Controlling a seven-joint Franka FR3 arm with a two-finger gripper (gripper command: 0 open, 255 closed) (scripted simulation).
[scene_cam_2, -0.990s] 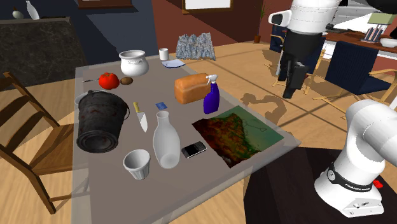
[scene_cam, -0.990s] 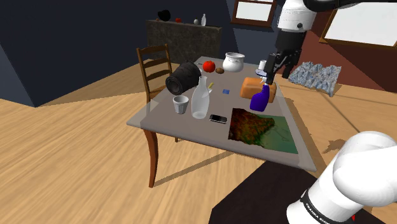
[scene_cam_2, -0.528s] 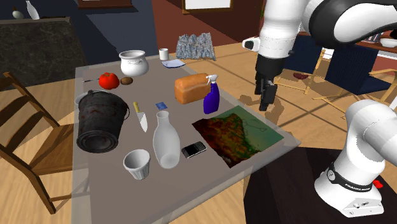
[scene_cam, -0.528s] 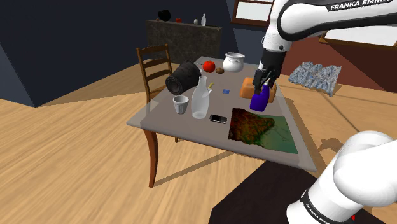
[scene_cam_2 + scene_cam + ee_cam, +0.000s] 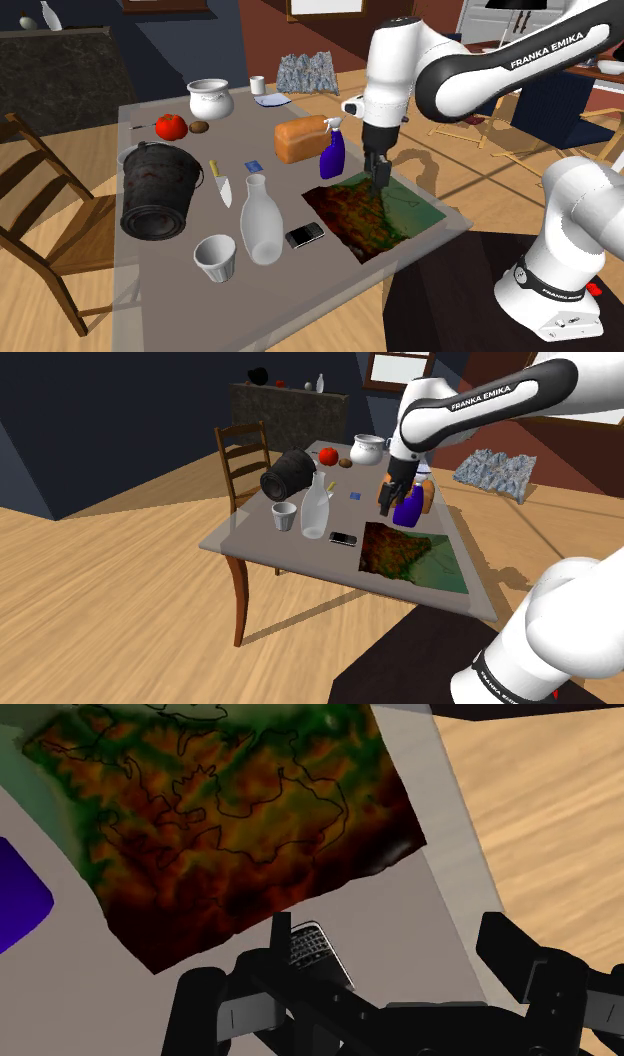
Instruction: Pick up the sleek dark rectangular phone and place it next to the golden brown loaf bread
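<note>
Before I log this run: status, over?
Pincer open, empty, above map. Phone lying flat, untouched. Clear bottle stands close beside it.

The arm (image 5: 470,402) is glossy white, built of rounded, tube-like links with dark bands at the joints. White capitals reading FRANKA EMIKA run along the link at one o'clock in the shoulder view and at two o'clock in the second exterior view. At five o'clock in both views, the bulbous white base (image 5: 565,240) carries a black ring (image 5: 545,292) with small white lettering. A small red mark (image 5: 597,290) sits beside the ring. The end effector (image 5: 380,180) is all black and blocky.
</note>
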